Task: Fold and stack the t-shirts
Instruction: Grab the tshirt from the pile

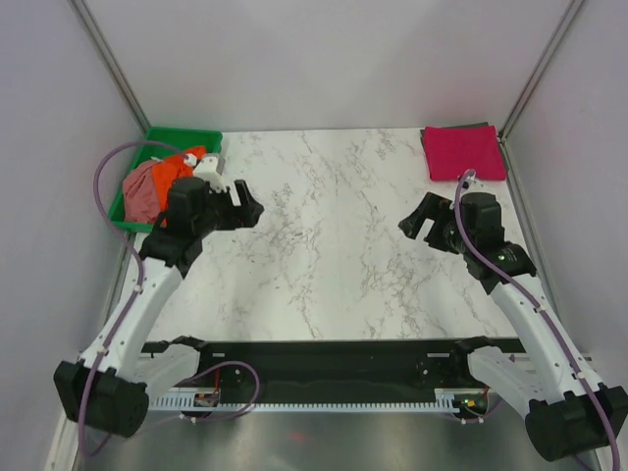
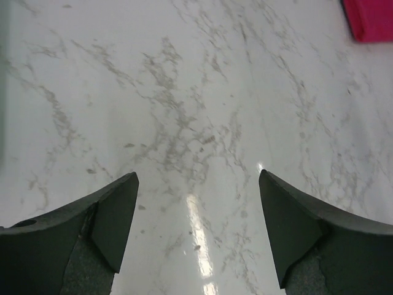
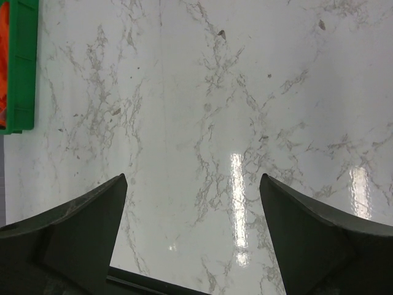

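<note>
Closest in, the left gripper (image 2: 198, 177) has its jaws spread wide over the bare marble table (image 1: 324, 255), with nothing between them. The right gripper (image 3: 193, 178) is just as wide open and equally empty, hanging above the tabletop near the far right corner.

One pink shirt (image 1: 463, 152) lies folded into a neat rectangle at the far right corner of the table, a little beyond the right gripper and apart from it. The orange shirt (image 1: 179, 167) and the rose shirt (image 1: 142, 188) are crumpled together in the green tray (image 1: 183, 134) at the far left, the orange one lying partly over the rose one. The left gripper sits just beside that tray, on its table side, pointing toward the middle of the table and away from the tray.

By the look of it, one shirt is done and the job is between shirts: the next step is fetching the second one. That likely calls for the left arm to turn back toward the tray, drop its open jaws onto the orange cloth on top, pinch a single layer and draw it out onto the open marble, where both arms can spread it flat for folding.
</note>
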Available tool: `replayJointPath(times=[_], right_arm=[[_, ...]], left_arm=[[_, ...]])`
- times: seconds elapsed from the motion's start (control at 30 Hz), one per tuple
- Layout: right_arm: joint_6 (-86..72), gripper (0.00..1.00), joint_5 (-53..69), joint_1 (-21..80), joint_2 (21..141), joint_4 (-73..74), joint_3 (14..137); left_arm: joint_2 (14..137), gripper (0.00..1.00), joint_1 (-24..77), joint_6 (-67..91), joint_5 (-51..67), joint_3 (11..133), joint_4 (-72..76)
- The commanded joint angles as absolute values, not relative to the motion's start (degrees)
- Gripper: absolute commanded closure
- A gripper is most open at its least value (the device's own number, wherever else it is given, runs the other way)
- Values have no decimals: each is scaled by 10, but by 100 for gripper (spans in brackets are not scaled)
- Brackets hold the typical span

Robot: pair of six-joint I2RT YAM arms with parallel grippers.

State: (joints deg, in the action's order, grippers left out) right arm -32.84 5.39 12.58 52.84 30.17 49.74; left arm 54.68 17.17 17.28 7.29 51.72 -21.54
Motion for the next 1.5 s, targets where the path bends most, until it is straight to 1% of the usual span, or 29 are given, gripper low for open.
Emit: replayJointPath(times=[0.0, 0.07, 0.17, 0.27, 0.3, 0.33, 0.4, 0.57, 0.67, 0.8, 0.93, 0.97, 1.03, 1.1, 1.13, 1.17, 1.33, 1.43, 1.47], right_arm=[[-352, 2, 97, 127, 520, 257, 500], [-360, 2, 112, 127, 516, 248, 497], [-372, 2, 119, 127, 512, 236, 497], [-377, 2, 121, 134, 520, 226, 504], [-375, 2, 120, 148, 526, 225, 515], [-376, 2, 120, 155, 535, 225, 521], [-378, 2, 128, 168, 543, 225, 539], [-381, 2, 122, 187, 550, 222, 563], [-380, 2, 121, 191, 556, 223, 570], [-377, 2, 115, 192, 562, 222, 570], [-379, 2, 116, 192, 563, 223, 574], [-380, 2, 116, 192, 563, 223, 575], [-382, 2, 118, 192, 558, 225, 580], [-386, 2, 119, 192, 552, 228, 586], [-388, 2, 119, 192, 545, 228, 586], [-389, 2, 119, 192, 541, 228, 587], [-409, 2, 120, 192, 508, 229, 585], [-417, 2, 120, 191, 496, 229, 582], [-418, 3, 120, 192, 494, 231, 582]], left_arm=[[649, 14, 81, 182, 40, 605, -230], [687, 16, 35, 184, 24, 639, -230], [745, 18, -68, 192, 3, 677, -229], [805, 18, -118, 201, -28, 715, -228], [829, 19, -131, 203, -25, 728, -228], [870, 25, -154, 206, -6, 754, -229], [914, 30, -170, 201, 12, 781, -229], [1051, 34, -172, 156, 2, 878, -233], [1092, 36, -172, 156, -18, 910, -236], [1156, 42, -171, 154, -3, 935, -239], [1183, 48, -164, 146, 33, 949, -241], [1182, 53, -163, 143, 39, 954, -241], [1184, 59, -159, 142, 51, 958, -242], [1187, 76, -158, 142, 65, 973, -242], [1187, 90, -158, 143, 86, 977, -242], [1186, 97, -156, 148, 97, 987, -242], [1124, 98, -136, 173, 139, 1019, -242], [1075, 98, -110, 192, 189, 1076, -241], [1063, 98, -96, 206, 205, 1118, -242]])
